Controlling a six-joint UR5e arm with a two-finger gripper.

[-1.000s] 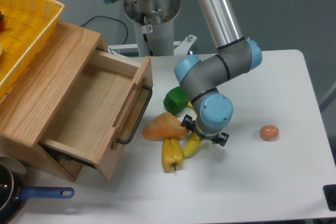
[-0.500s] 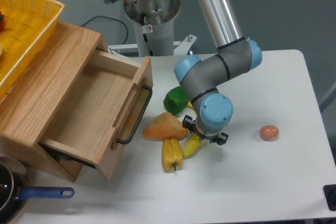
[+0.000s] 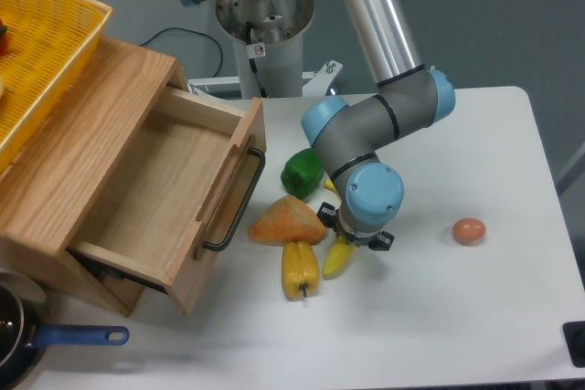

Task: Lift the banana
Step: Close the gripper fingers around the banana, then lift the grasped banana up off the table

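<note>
The banana [image 3: 335, 260] lies on the white table, slim and bright yellow. Only its lower end shows, plus a small tip near the green pepper. The rest is hidden under my gripper [image 3: 353, 233], which points straight down right over the banana's middle. The blue wrist cap covers the fingers, with only black finger parts showing on either side of the banana. I cannot see how the jaws stand or whether they touch the banana.
A yellow bell pepper [image 3: 300, 268] and an orange wedge-shaped item [image 3: 285, 222] lie just left of the banana. A green pepper [image 3: 303, 172] is behind. A brown egg [image 3: 469, 230] lies to the right. The open wooden drawer [image 3: 146, 198], yellow basket [image 3: 46, 43] and blue-handled pan [image 3: 78, 335] are at left.
The gripper has stayed almost still over the banana. The black finger parts on either side look a little closer together. The banana and other items have barely moved.
</note>
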